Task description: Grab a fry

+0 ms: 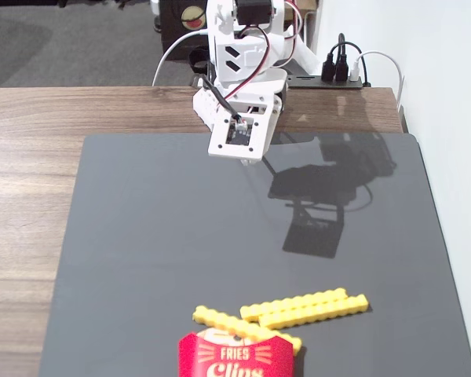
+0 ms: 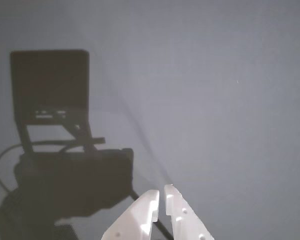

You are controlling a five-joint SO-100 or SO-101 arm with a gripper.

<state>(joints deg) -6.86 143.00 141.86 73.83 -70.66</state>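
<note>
The red carton point(image 1: 237, 357) sits at the near edge of the dark mat point(image 1: 141, 236) in the fixed view, with yellow fries beside it. One fry point(image 1: 314, 312) lies just right, long axis left-right. The pincer point(image 2: 160, 197), closed and empty, hangs far off, so the fry lies well nearward.

Bright yellow crinkle-edged fries, flat on the dark mat near the bottom of the fixed view. Two point(image 1: 314, 308) side by side, touching, running left-right with the right ends slightly higher. A third fry point(image 1: 234, 323) angled down to the right, its right end against the red carton's top.
</note>
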